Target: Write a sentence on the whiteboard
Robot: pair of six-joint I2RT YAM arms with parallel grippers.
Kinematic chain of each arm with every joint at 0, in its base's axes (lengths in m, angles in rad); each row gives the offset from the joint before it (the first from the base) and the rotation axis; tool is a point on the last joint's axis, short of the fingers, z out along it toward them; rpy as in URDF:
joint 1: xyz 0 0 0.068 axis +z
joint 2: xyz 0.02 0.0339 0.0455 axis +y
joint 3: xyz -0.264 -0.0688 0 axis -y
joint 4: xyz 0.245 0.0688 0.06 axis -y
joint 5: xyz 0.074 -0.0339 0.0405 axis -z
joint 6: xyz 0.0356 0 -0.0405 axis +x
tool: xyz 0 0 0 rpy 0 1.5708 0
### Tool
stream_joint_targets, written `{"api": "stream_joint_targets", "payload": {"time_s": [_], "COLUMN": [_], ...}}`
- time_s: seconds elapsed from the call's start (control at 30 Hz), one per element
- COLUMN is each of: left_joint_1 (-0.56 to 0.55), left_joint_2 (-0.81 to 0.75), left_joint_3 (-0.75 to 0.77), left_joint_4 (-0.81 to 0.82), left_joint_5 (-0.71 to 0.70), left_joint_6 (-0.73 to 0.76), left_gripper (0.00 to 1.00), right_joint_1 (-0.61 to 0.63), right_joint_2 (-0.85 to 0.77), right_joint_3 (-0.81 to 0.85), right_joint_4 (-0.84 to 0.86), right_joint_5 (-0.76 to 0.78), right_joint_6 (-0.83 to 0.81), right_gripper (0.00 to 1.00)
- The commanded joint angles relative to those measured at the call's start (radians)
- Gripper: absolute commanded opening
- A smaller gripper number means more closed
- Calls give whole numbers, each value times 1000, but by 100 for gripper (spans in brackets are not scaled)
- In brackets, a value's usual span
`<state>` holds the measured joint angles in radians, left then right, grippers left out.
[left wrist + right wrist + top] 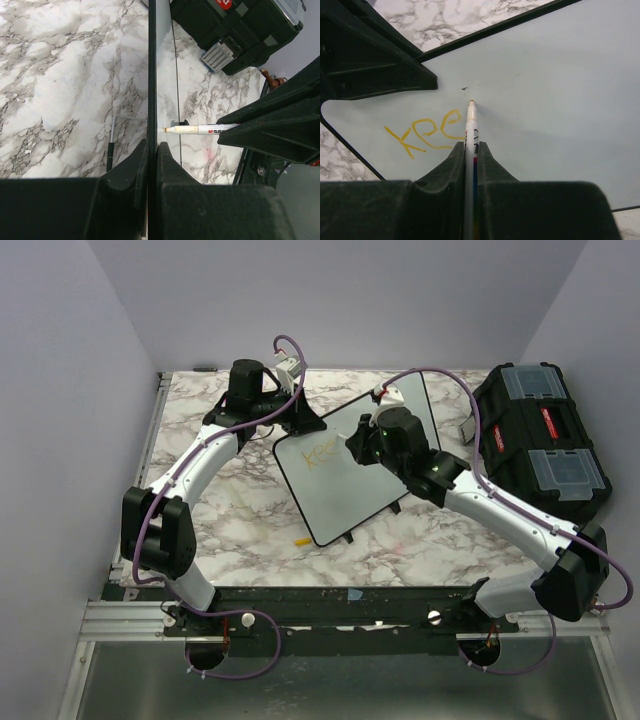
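Whiteboard (pixel 340 490): we are finding it mid-worktop, turned at an angle between the two arms, with its far-left rim sitting in the left tool.
Left tool (pixel 152 152): we are seeing it pinched nearly shut on the board's thin black rim, steadying it.
Right tool (pixel 469 152): we are seeing it closed narrow on a white marker (pixel 470 125), the barrel running out between the fingers.
Marker tip: we are placing it just right of the last letter; whether it is touching or slightly clear, we cannot tell.
Sentence (pixel 427 132): we are reading only "kee" in yellow-orange near the board's corner, and we are judging that most is left to write.
Worktop (pixel 240 510): marbled, and carrying a black toolbox (pixel 540 440) at the right, apart from the board.
Risk, stroke: we are expecting a faint or skipped line if the tip is riding too light, and a smear if it is dragging across wet letters.
Risk, board: we are worrying that pen pressure could be swinging the board about its one clamped rim, skewing the line.
Risk, marker: we are noting a thin round barrel that could be twisting in the pinch.
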<state>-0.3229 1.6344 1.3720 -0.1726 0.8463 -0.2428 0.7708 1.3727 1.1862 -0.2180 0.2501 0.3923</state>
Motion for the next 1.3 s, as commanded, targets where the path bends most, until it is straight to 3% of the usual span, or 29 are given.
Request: {"api": "stream_joint_targets", "payload": {"time_s": [0.0,0.63,1.0,1.27], "left_joint_1": [-33,-33,-33,-33], "left_joint_2": [12,19,27,34], "left_joint_3": [-45,-42,-38,-35], "left_joint_4": [1,2,-6,-9], "left_joint_5": [11,14,10,6], "left_joint_6": [128,126,132,132], "left_gripper": [0,0,0,0], "right_joint_1": [2,3,2,2], "right_joint_2": [-2,-73,-171,-101], "right_joint_3": [-34,-178,-156,-67], "right_joint_4": [5,-28,-4,35], "right_joint_5": [26,-30,-32,-14], "right_joint_6": [9,47,20,-5], "right_gripper": [1,1,1,1]}}
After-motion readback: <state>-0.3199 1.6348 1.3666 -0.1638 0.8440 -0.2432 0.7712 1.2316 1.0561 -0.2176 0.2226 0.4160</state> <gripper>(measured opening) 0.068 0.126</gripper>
